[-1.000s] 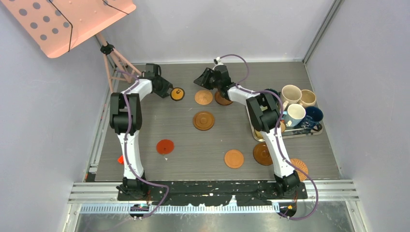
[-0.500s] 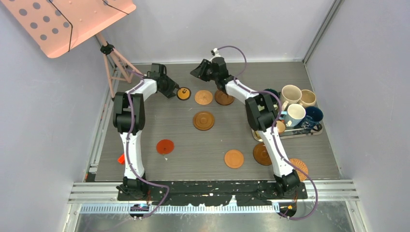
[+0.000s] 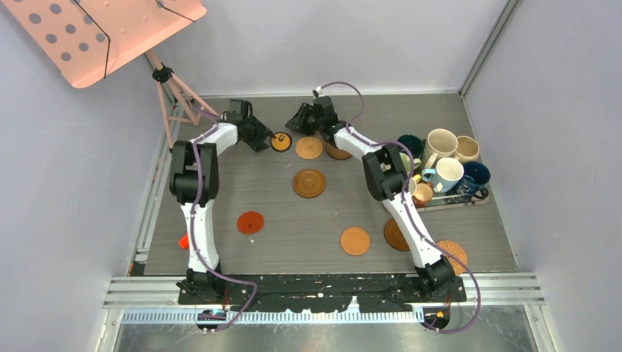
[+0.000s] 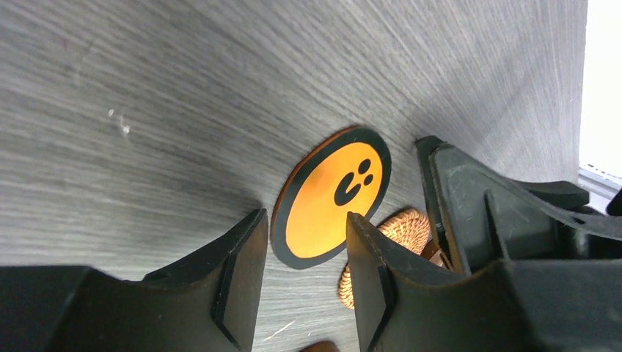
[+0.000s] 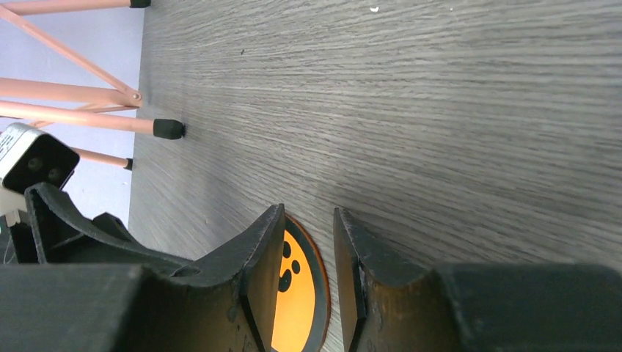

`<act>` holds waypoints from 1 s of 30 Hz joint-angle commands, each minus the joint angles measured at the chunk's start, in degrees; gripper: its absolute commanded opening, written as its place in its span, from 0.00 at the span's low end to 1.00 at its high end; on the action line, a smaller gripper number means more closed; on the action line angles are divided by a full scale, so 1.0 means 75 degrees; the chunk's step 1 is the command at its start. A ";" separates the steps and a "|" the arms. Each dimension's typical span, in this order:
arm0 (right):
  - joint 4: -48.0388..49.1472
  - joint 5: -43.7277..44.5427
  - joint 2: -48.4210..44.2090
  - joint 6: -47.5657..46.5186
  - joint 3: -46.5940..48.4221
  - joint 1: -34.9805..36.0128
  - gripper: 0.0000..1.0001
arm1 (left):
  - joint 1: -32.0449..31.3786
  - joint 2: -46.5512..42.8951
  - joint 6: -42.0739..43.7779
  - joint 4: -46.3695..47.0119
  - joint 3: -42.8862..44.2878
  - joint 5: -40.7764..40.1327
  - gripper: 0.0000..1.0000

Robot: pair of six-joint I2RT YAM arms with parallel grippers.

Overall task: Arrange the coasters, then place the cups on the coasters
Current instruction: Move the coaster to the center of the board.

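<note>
Tray [image 3: 469, 199] holds the cups [image 3: 443, 141]; coasters [image 3: 309, 182] outside it.

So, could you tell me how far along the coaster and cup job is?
Looks done: a far row of three, the black-and-orange coaster, a tan coaster and a dark brown coaster. In hand: the left gripper and right gripper, both open, are at the black-and-orange one. Left: the red coaster and others lie scattered, and the mugs stand grouped at the metal tray, none on a coaster.
</note>
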 commanded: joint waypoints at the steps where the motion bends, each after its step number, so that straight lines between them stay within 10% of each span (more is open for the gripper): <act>1: -0.0234 -0.0076 0.0092 0.0005 0.0622 0.0073 0.38 | 0.0030 -0.0554 0.0349 -0.0169 -0.0193 -0.0192 0.46; 30: 0.0164 -0.1213 -0.0424 -0.0705 -0.0251 0.0209 0.36 | 0.0333 0.0171 0.0458 -0.0190 0.0529 0.0341 0.46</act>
